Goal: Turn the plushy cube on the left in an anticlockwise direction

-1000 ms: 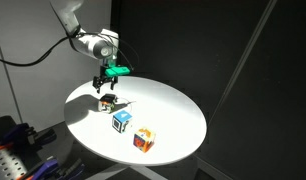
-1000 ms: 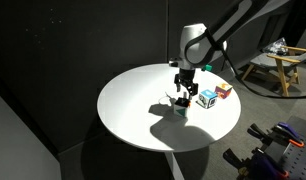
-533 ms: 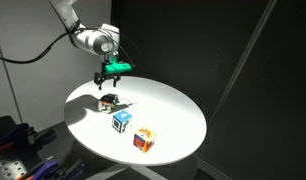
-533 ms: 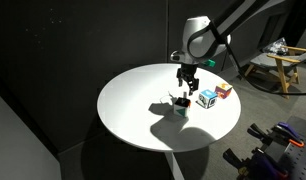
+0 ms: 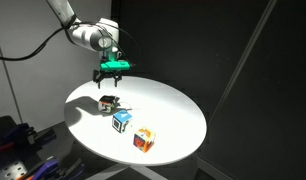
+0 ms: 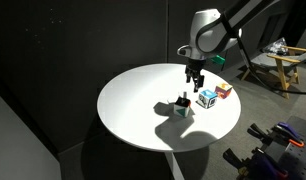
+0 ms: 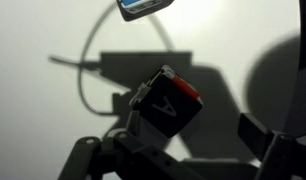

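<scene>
The plushy cube [image 5: 109,102] lies on the round white table [image 5: 175,108], nearest the table's middle in the row of cubes. It also shows in an exterior view [image 6: 182,106]. In the wrist view it [image 7: 165,100] is dark in shadow, set cornerwise, with a red edge. My gripper [image 5: 111,78] hangs well above the cube, open and empty, and it shows in an exterior view [image 6: 196,80] too. In the wrist view the gripper [image 7: 181,160] has its fingers wide apart, clear of the cube.
A blue-and-white cube [image 5: 121,121] [image 6: 206,99] [image 7: 145,7] sits beside the plushy cube. An orange-red and white cube [image 5: 143,140] [image 6: 223,91] lies beyond it near the table's edge. A wooden chair [image 6: 276,60] stands off the table.
My gripper has risen up and sideways away from the plushy cube, which stays on the table. The other cubes have not moved.
</scene>
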`<action>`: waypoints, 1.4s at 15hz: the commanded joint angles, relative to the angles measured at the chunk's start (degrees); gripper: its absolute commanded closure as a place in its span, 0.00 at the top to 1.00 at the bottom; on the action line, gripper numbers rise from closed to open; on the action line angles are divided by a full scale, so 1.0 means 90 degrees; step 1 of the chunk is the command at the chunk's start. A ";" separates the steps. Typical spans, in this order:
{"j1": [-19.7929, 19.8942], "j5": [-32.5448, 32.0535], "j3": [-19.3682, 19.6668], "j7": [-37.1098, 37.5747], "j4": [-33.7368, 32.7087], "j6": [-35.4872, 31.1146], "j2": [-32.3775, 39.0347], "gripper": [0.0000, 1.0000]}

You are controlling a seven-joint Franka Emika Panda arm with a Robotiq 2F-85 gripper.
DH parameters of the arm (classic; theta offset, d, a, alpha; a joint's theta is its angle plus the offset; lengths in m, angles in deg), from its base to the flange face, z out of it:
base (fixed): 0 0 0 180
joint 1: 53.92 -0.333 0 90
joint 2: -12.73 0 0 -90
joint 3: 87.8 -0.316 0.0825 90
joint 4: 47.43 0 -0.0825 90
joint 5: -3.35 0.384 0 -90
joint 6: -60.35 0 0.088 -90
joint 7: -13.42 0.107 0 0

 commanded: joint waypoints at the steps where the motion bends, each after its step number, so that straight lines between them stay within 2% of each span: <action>1: -0.0011 -0.0077 0.0107 0.0905 0.0426 0.0109 -0.0558 1.00; 12: 0.0011 0.0097 0.0209 0.3293 0.0925 -0.0055 -0.1150 1.00; 21: -0.0033 0.0096 0.0325 0.5243 0.1154 -0.0841 -0.1260 1.00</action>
